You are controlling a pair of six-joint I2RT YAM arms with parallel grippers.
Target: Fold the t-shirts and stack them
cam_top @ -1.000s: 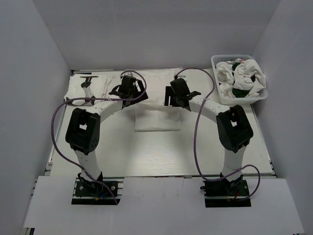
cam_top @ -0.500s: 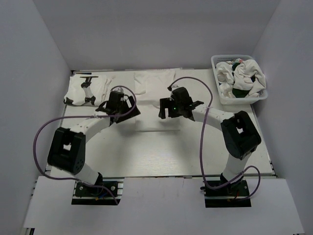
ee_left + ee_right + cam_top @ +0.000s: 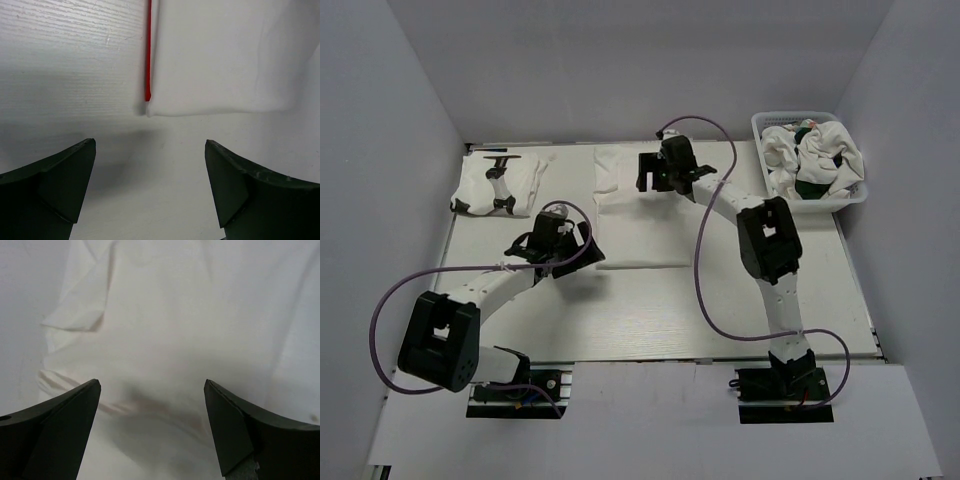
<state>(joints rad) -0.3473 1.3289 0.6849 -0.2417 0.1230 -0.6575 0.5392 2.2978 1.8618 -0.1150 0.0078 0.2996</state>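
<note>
My left gripper [image 3: 565, 247] hangs over the near-left corner of the flat t-shirt [image 3: 640, 225], the white one spread on the table [image 3: 650, 310]. Its jaws are parted and hold nothing. In the left wrist view the left gripper [image 3: 150, 187] has bare wood grain between its fingers [image 3: 50, 185], and the flat t-shirt [image 3: 225, 55] starts just ahead of them. A thin red strip [image 3: 148, 50] shows along that shirt's left edge, down to the corner.

My right gripper [image 3: 655, 175] is over the far end of the flat t-shirt, about midway across. It is also spread wide and empty. From the right wrist camera the right gripper [image 3: 150, 432] looks down at a slant on the flat t-shirt [image 3: 165, 330], where the cloth is rumpled and a faint pinkish tint shows through it. I cannot tell whether the fingertips touch the fabric.

Left of the flat t-shirt, well apart from it, lies another white t-shirt [image 3: 525, 180] with dark marks. To the right of the flat t-shirt stands a white basket [image 3: 796, 113], holding crumpled t-shirts [image 3: 815, 150] — white cloth with a dark green patch.
</note>
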